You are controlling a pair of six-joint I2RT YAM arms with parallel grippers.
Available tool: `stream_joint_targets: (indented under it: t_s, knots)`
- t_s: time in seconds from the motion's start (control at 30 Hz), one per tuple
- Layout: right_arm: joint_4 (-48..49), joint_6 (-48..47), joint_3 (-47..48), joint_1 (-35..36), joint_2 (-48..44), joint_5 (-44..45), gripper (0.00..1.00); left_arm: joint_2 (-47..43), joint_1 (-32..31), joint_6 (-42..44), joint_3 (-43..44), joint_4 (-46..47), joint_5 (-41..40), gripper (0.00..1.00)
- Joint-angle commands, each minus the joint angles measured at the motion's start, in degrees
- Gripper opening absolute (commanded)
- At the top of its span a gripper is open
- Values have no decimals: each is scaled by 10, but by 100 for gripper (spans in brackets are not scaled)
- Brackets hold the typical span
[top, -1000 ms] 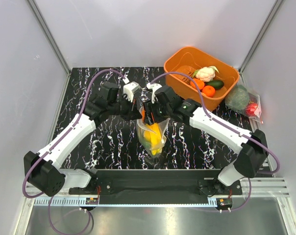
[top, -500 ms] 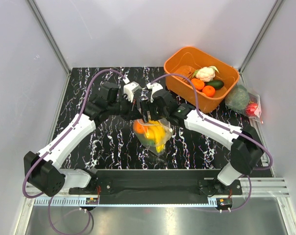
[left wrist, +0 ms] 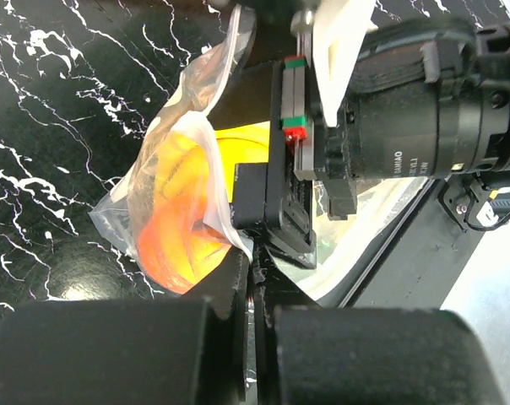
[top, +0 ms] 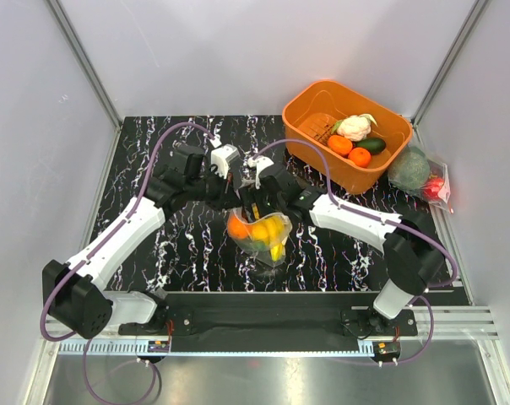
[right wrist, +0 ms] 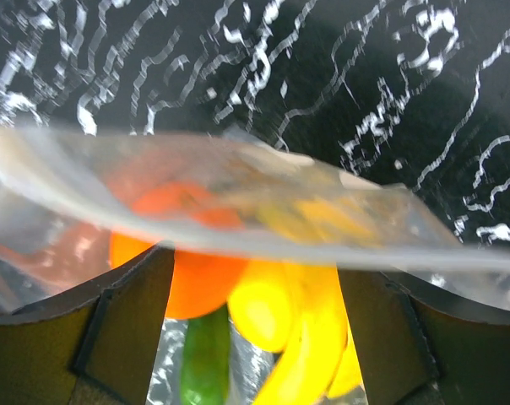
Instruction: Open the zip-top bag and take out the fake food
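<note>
The zip-top bag hangs at mid-table, its mouth held up between the two grippers. My left gripper is shut on the bag's plastic edge; the left wrist view shows the film pinched between its jaws. The bag bulges to the left there. My right gripper is open, and its fingers straddle the food at the bag's mouth, under the bag's rim. Between them lie an orange fruit, yellow pieces and a dark-green vegetable. The orange fruit and yellow pieces show through the bag from above.
An orange bin stands at the back right with a white cauliflower, small oranges and a green vegetable. An undotted clear bag with a big green ball and a red item lies right of it.
My right gripper has moved left and down to the bag's mouth. The bag has bunched up and shifted left, and the orange fruit now shows at its left side. The left gripper has held its place.
</note>
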Motion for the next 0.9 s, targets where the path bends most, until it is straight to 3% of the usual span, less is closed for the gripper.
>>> stream_joint_targets:
  t_s: [0.0, 0.2, 0.43, 0.67, 0.87]
  knots:
    - [-44, -33, -10, 14, -27, 20, 84, -14, 4, 9, 3, 29, -14, 0]
    - [-89, -56, -23, 15, -47, 38, 82, -18, 7, 7, -2, 31, -37, 0]
    - [-106, -60, -23, 17, -30, 35, 64, -14, 7, 4, -4, 33, -32, 0]
    - [-100, -42, -38, 21, -8, 88, 67, -14, 6, 6, -6, 34, -28, 0]
    - [-90, -28, -51, 25, 20, 100, 65, -11, 6, 3, -7, 38, -12, 0]
